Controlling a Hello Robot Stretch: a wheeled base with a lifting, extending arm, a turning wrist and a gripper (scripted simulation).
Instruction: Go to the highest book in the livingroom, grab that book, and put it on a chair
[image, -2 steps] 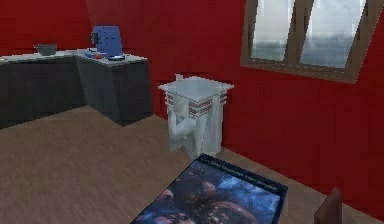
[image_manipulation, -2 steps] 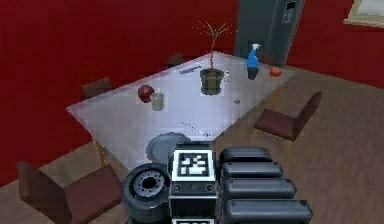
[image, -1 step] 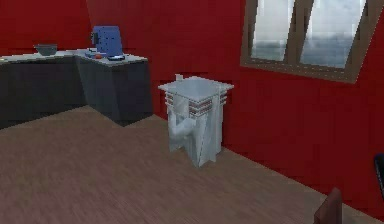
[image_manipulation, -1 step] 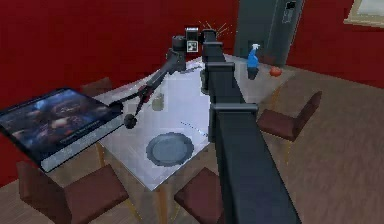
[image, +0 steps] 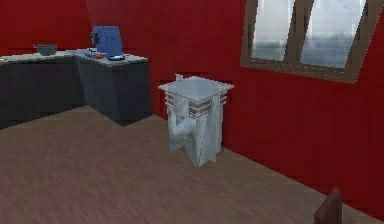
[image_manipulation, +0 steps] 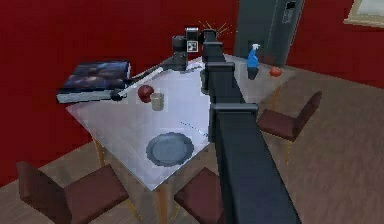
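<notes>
Dark book (image_manipulation: 95, 78) up off white table (image_manipulation: 120, 126), gripper holding it, brown chair (image_manipulation: 288, 122) beside.

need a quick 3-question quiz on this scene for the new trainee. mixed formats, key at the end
1. True or false: the book lies on the white table.
2. Which of these sits lowest in the arm side view? A) spray bottle B) grey plate C) book
3. Fill in: in the forward view, the machine on the counter is ___ in colour.
Key: 1 false; 2 B; 3 blue.
</notes>
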